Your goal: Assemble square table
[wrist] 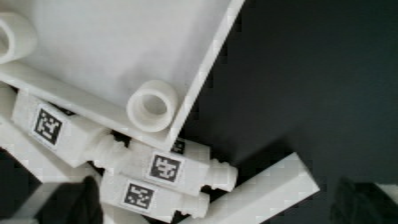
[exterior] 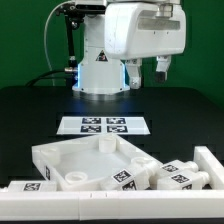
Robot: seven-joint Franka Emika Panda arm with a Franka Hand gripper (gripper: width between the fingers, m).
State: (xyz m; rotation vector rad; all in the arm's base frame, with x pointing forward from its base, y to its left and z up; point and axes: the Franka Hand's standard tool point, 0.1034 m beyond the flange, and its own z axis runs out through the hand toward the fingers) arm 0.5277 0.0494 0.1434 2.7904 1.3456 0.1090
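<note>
Near the front of the desk (exterior: 30, 120), the square tabletop (exterior: 88, 160) lies open side up and turned so that one corner points toward the robot. Its raised rim and round corner sockets (wrist: 151, 103) face upward, which I judge is what lets the legs go in from above. None of the sockets in view holds a leg, so the table looks unassembled.

Several chunky white legs (exterior: 168, 178) lie on their sides in a loose cluster just beside the tabletop, toward the exterior view's right, tags showing. In the wrist view the nearest legs (wrist: 169, 168) touch or almost touch the tabletop's edge (wrist: 107, 50); I cannot tell which.

A long white bar (exterior: 60, 207) runs along the front, close against the tabletop, and turns up past the legs. It probably serves as a stop to brace the parts against. Behind the tabletop, well apart from it, the marker board (exterior: 103, 125) lies flat.

High above all this, the arm (exterior: 145, 30) is folded near its base with the wrist pointing down. The gripper (exterior: 148, 74) hangs well clear of every part, its fingers spread and nothing between them. The wrist camera looks down on the leg cluster and a tabletop corner, so a leg seems the likely first pick.
</note>
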